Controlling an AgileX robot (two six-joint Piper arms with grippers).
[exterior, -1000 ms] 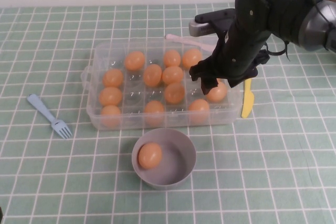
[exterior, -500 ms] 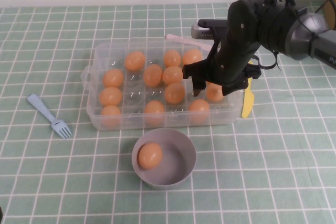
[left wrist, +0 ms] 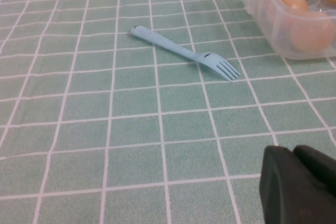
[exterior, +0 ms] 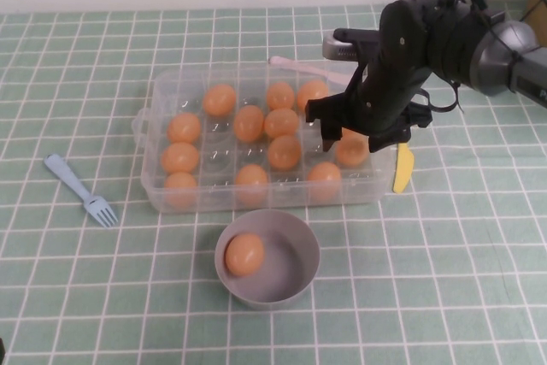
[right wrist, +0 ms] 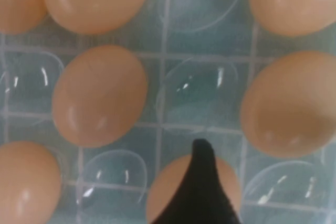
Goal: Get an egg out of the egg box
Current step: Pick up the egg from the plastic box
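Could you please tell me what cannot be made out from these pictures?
- Right pincer: high view, the arm hides part of the egg below it in the egg box.
- Left pincer: left wrist view, cut off by the frame edge.
- Yellow utensil: high view, arm covers its upper part.

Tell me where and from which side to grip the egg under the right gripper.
Grip the egg across its rounded middle, coming straight down: its cup in the egg box hides its lower part. The right gripper hangs over it; the left gripper is parked near the fork.
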